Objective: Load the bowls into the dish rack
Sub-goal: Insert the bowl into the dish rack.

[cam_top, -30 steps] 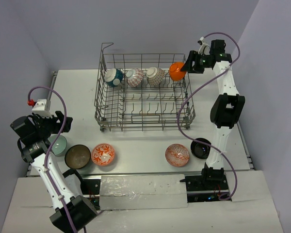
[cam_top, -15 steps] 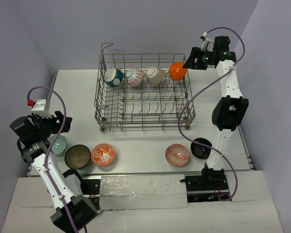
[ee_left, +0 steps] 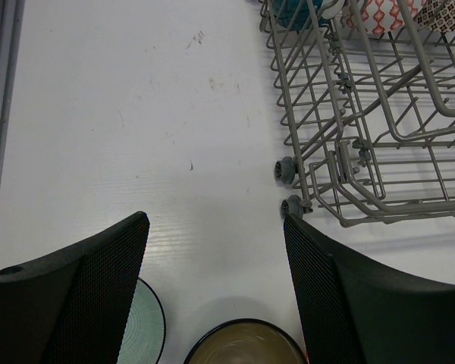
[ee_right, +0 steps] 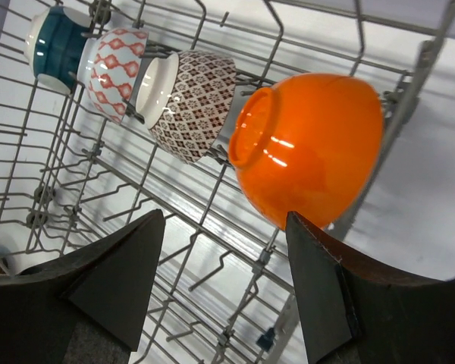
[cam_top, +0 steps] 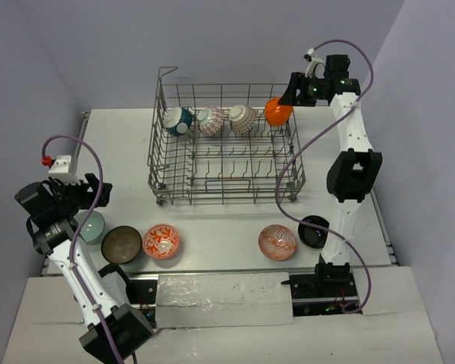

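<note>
Left gripper (ee_left: 214, 227) and right gripper (ee_right: 224, 250) are spread apart, empty; far-right orange bowl (ee_right: 311, 144) in dish rack (cam_top: 227, 199) could be dislodged by the latter.

Four bowls (cam_top: 210, 120) on edge along the grey wire dish rack (cam_top: 224, 155) back row; five bowls (cam_top: 161, 241) upright outside its near side.

dish rack (cam_top: 227, 191) front rows: free | back row: four bowls (cam_top: 243, 119) | table (cam_top: 114, 152) left: three bowls
</note>
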`<state>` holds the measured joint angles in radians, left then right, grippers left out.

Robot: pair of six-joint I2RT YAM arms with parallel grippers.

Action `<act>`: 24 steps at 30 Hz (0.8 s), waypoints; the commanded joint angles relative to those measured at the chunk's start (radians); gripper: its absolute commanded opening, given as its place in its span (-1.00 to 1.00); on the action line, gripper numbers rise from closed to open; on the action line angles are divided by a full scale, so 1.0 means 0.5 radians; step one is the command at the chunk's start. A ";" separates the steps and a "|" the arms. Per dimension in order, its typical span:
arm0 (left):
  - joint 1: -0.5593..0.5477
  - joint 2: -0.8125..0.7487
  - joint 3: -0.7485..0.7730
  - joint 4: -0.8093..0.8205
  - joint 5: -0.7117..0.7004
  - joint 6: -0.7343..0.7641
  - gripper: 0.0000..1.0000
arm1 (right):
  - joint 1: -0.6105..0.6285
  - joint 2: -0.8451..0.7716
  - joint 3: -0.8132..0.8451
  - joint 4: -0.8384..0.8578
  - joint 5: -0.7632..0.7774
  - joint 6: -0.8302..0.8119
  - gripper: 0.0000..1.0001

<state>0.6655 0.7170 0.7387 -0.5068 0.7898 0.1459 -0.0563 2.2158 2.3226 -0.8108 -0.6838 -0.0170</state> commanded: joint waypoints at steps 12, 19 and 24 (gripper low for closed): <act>0.028 -0.004 0.007 -0.014 0.086 0.052 0.55 | 0.103 0.094 -0.016 0.069 0.082 -0.021 0.46; 0.034 -0.004 0.007 -0.020 0.089 0.055 0.55 | 0.100 0.091 -0.031 0.066 0.100 -0.034 0.47; 0.043 -0.001 0.007 -0.020 0.092 0.055 0.55 | 0.103 0.130 -0.040 0.054 0.113 -0.043 0.47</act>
<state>0.6773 0.7170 0.7387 -0.5217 0.8005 0.1463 0.0025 2.2726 2.3161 -0.8085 -0.6731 -0.0170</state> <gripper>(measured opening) 0.776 0.732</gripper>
